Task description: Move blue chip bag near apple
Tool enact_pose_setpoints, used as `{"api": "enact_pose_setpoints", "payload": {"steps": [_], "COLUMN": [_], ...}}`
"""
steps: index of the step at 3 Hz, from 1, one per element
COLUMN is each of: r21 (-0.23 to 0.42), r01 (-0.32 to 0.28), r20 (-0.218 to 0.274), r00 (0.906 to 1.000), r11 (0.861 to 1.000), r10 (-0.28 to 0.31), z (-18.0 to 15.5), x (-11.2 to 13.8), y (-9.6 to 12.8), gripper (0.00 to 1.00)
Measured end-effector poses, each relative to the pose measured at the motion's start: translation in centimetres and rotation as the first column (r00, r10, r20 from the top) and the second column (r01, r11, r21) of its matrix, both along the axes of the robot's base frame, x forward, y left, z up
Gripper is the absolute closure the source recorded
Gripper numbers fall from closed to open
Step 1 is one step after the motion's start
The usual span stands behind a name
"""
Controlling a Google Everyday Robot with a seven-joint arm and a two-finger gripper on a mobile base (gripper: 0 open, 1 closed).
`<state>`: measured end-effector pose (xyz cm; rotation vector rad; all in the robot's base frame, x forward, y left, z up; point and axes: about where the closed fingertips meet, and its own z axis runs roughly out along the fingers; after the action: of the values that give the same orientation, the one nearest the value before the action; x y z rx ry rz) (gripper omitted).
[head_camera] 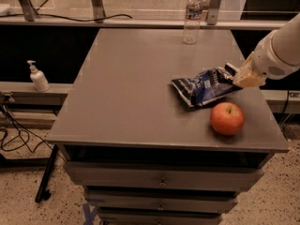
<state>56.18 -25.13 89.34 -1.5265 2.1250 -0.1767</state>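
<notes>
The blue chip bag [204, 86], crumpled dark blue foil with white lettering, lies on the right part of the grey tabletop [136, 88]. The apple [227, 118], red-orange and round, sits just in front of the bag's right end, a small gap away. My gripper [236, 75] comes in from the right on a white arm and is at the bag's right end, touching or right beside it. The arm's tan wrist part hides where the gripper meets the bag.
A clear water bottle [192, 18] stands at the table's back edge. A soap dispenser [37, 77] sits on a low ledge to the left. Drawers [161, 179] are below the tabletop, and cables [14, 135] lie on the floor at left. The table's right edge is close to the apple.
</notes>
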Motion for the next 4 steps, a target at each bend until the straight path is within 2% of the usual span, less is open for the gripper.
{"api": "enact_pose_setpoints", "payload": {"steps": [1, 2, 3, 4], "r21": [-0.003, 0.035, 0.074, 0.080], "r01": [0.031, 0.101, 0.164, 0.207], "r20": [-0.010, -0.048, -0.144, -0.243], "r00": [0.9995, 0.9938, 0.9778, 0.9526], "r11": [1.000, 0.994, 0.984, 0.975], "r10": [-0.031, -0.100, -0.153, -0.182], "z": [0.1, 0.0, -0.7, -1.7], "x": [0.0, 0.6, 1.2, 0.6], "y": [-0.5, -1.0, -1.4, -2.0], "gripper": [0.82, 0.59, 0.35, 0.12]}}
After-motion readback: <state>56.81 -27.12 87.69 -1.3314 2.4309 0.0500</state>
